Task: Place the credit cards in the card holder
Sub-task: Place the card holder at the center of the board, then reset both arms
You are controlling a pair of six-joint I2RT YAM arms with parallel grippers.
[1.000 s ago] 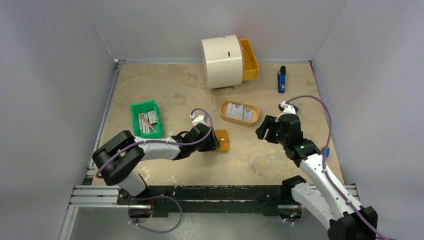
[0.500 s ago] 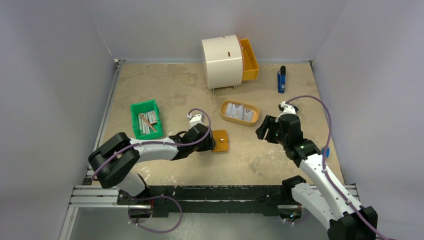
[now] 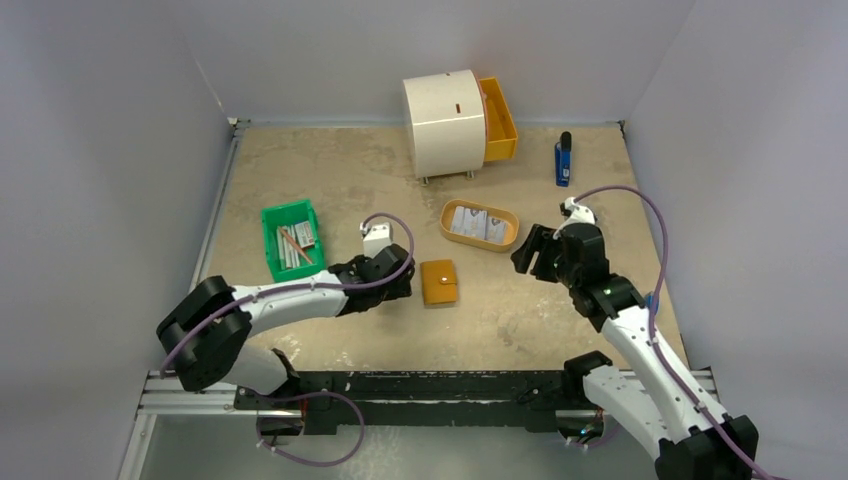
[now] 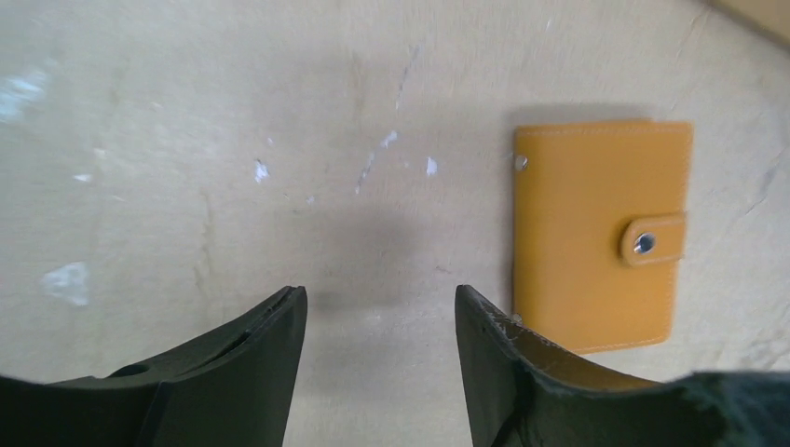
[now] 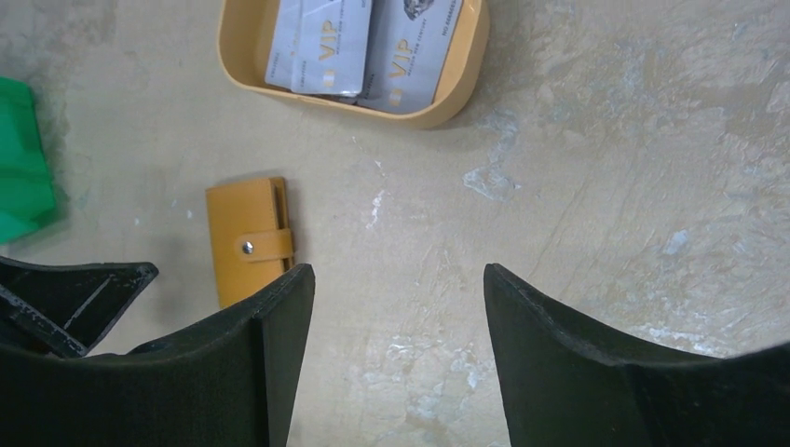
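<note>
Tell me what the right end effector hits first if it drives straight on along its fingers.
The right end effector would probably meet the bare table first, short of the orange tray; depth is unclear.

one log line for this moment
left pincer: open, empty | right pincer: open, empty | card holder: closed, on table | credit cards: in tray

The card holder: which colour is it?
The card holder is tan-orange with a silver snap; clearest in the left wrist view.
</note>
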